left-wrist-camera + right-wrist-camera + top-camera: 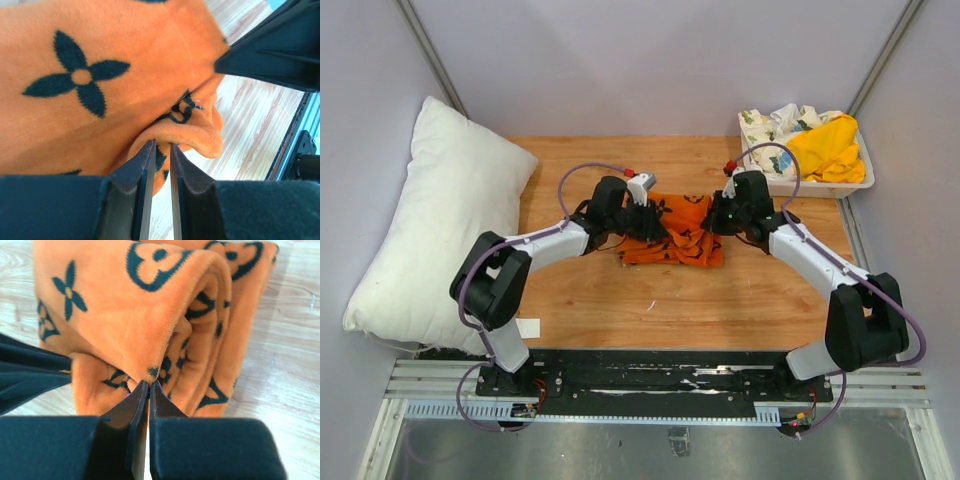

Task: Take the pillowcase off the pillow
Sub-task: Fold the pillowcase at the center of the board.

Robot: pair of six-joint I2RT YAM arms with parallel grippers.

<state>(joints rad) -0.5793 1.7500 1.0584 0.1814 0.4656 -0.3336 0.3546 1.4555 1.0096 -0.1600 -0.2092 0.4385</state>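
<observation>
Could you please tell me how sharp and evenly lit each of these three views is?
Top external: evenly lit and sharp, with only soft shadows on the table. Left wrist: the pillowcase is crisp, the table behind it washed out, the left fingers dark and soft. Right wrist: fabric pile sharp, the right fingers nearly black, without detail.

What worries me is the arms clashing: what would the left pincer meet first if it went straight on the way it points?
The pillowcase: the left pincer is part open at a fold of it, with more orange fabric straight ahead. The right pincer lies beyond that, though depth is unclear.
</observation>
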